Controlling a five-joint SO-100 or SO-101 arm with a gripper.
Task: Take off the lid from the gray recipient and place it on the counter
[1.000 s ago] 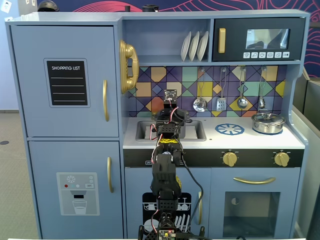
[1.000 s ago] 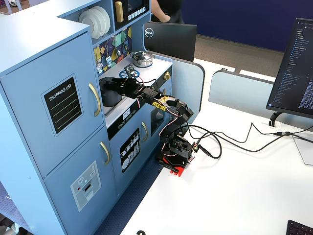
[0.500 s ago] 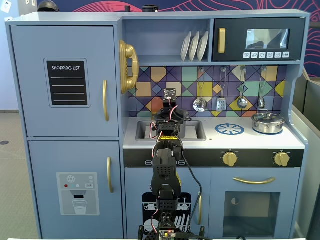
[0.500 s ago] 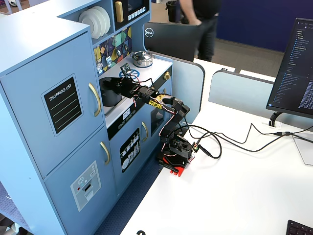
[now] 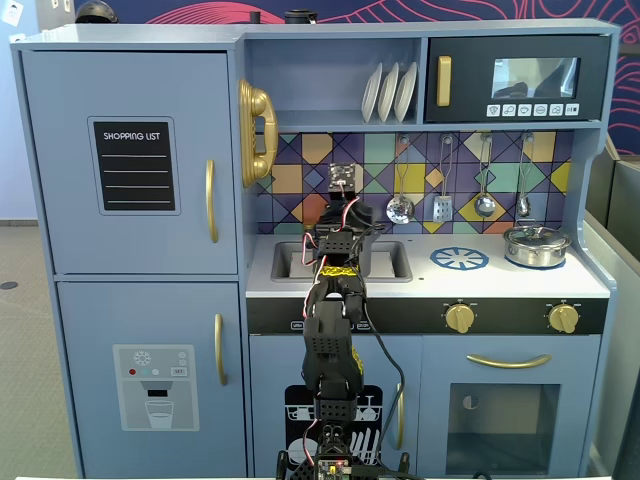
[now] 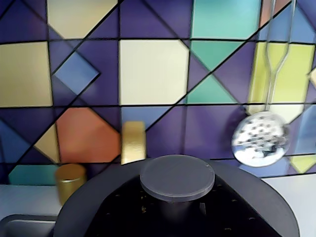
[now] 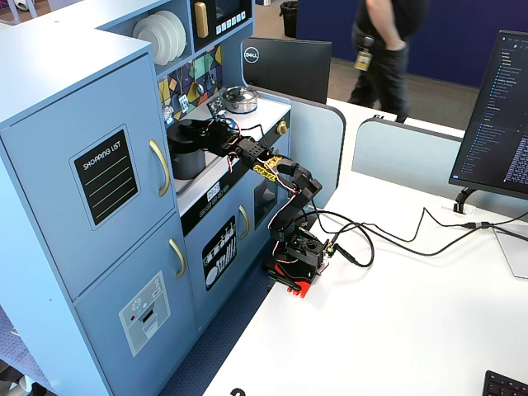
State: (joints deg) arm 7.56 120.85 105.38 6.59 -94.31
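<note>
The gray recipient stands in the recessed sink; it also shows in a fixed view from the side. The dark-gray lid is raised a little above it. In the wrist view the lid fills the bottom, with its round knob in the middle. My gripper is shut round the knob's stem and holds the lid, as also shows in both fixed views. The white counter stretches to the right with the blue burner mark.
A shiny steel pot with a glass lid stands on the counter's right end. A skimmer and other utensils hang on the tiled wall. A gold tap and gold tap knob stand behind the sink.
</note>
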